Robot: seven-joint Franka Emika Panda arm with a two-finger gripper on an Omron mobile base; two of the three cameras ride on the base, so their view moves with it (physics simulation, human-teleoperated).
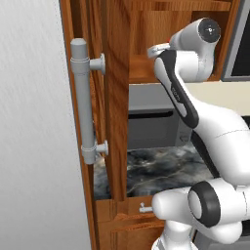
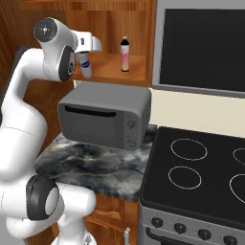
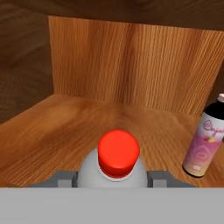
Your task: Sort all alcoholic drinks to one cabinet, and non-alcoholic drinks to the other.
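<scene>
Cabinet (image 1: 117,97), reddish-brown wood, is seen with its door swung open at nine o'clock in the left base view, the long grey bar handle (image 1: 83,100) mounted upright on the door. Inside, on the cabinet shelf (image 3: 57,127), the tool (image 3: 113,178) is clamped on a grey bottle with a red cap (image 3: 118,153), held upright between the fingers. A dark bottle with a pink label (image 2: 125,54) is seen standing on the same shelf at three o'clock of the held bottle, apart from it. Below, a grey microwave (image 2: 103,115) is seen on the marble desk (image 2: 91,165), a black stove (image 2: 196,167) beside it.
</scene>
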